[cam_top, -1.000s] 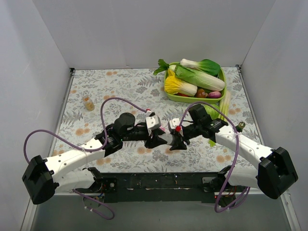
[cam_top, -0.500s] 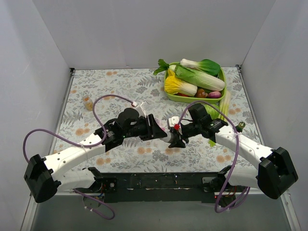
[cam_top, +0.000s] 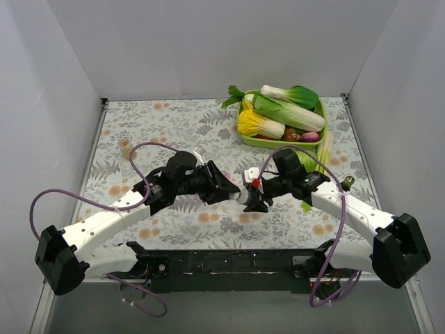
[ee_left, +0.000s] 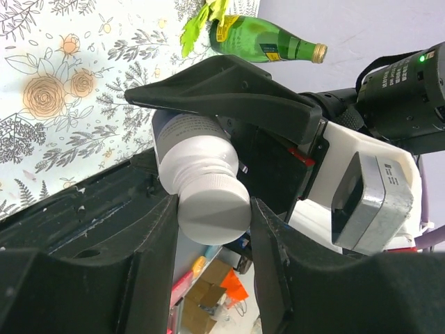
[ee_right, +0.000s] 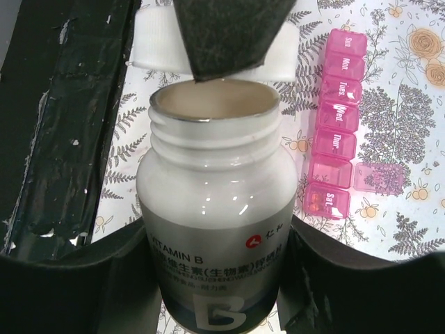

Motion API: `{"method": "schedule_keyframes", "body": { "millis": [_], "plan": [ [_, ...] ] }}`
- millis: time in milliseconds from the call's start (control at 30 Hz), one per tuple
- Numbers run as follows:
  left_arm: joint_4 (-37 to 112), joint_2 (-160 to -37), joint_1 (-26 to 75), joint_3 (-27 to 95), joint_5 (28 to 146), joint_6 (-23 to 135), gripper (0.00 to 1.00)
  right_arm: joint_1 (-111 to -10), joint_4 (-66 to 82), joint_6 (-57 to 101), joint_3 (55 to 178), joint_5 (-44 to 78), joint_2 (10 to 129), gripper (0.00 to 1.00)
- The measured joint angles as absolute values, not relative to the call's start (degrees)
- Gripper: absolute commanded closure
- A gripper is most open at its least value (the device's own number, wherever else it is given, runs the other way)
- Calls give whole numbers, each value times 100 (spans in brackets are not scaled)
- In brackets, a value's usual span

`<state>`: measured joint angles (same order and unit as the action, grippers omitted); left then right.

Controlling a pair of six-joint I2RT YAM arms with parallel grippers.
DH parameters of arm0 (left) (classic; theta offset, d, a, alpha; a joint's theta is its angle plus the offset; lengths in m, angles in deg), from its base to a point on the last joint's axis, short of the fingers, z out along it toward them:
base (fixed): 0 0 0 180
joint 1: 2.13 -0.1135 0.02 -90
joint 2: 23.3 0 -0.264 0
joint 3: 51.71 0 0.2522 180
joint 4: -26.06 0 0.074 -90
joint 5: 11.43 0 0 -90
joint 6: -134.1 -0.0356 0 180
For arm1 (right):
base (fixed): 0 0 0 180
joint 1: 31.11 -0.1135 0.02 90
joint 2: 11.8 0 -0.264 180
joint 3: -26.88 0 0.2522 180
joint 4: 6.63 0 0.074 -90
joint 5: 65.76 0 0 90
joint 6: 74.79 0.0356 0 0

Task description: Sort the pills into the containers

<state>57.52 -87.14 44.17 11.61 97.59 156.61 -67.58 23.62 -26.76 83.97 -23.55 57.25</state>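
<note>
My right gripper [ee_right: 217, 271] is shut on a white Vitamin B bottle [ee_right: 212, 202], whose mouth is open. Just beyond the mouth, my left gripper [ee_left: 212, 203] is shut on the bottle's white cap [ee_left: 211, 209]. The cap also shows in the right wrist view [ee_right: 154, 49], behind a left finger [ee_right: 222, 35]. The pink pill organizer [ee_right: 337, 118] lies on the table right of the bottle in the right wrist view, with day labels and one lid open near its Sat end. In the top view both grippers meet at table centre, left [cam_top: 228, 189] and right [cam_top: 252, 197], and hide the organizer.
A green tray [cam_top: 250, 137] of toy vegetables stands at the back right. A small bottle [cam_top: 126, 148] stands at the left. A green bottle [ee_left: 268, 43] lies on the table beyond the right arm. The dark front rail [cam_top: 229, 263] runs along the near edge.
My left gripper has turned at the bottle's top. Its cable has swung left. The right gripper has stayed put with the bottle.
</note>
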Motion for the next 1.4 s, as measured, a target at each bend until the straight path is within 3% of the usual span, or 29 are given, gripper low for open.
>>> {"method": "schedule_keyframes", "body": {
  "millis": [200, 367, 533, 767, 933, 1000, 1033, 1133, 1167, 1267, 1400],
  "plan": [
    [5938, -8545, 4369, 1174, 9755, 15709, 100, -6756, 2379, -2674, 8391, -2301, 5723, 97],
    [6316, -8040, 4153, 1069, 9381, 14732, 100, -6743, 2395, -2674, 8391, -2235, 5723, 97],
    [6661, -7658, 3543, 387, 8889, 14076, 100, -6699, 2390, -2674, 8358, -2235, 5710, 97],
    [7236, -8067, 2673, -537, 8207, 14015, 97, -6644, 2408, -2672, 8275, -2235, 5679, 97],
    [7699, -8694, 2382, -485, 7222, 14354, 82, -6629, 2408, -2670, 8273, -2240, 5679, 97],
    [7894, -8888, 2314, -448, 6820, 14525, 63, -6609, 2406, -2670, 8273, -2242, 5677, 97],
    [7953, -8926, 2277, -448, 6647, 14601, 44, -6603, 2406, -2670, 8273, -2242, 5677, 97],
    [8034, -8930, 2155, -448, 6310, 14750, 29, -6594, 2406, -2665, 8264, -2242, 5653, 97],
    [8047, -8930, 2113, -448, 6227, 14796, 20, -6587, 2397, -2668, 8247, -2242, 5631, 97],
    [8193, -8926, 2026, -386, 6035, 14883, 6, -6572, 2401, -2663, 8205, -2246, 5590, 96],
    [8335, -8729, 2022, -172, 6046, 14811, 2, -6561, 2399, -2661, 8201, -2264, 5583, 96]
  ]
}}
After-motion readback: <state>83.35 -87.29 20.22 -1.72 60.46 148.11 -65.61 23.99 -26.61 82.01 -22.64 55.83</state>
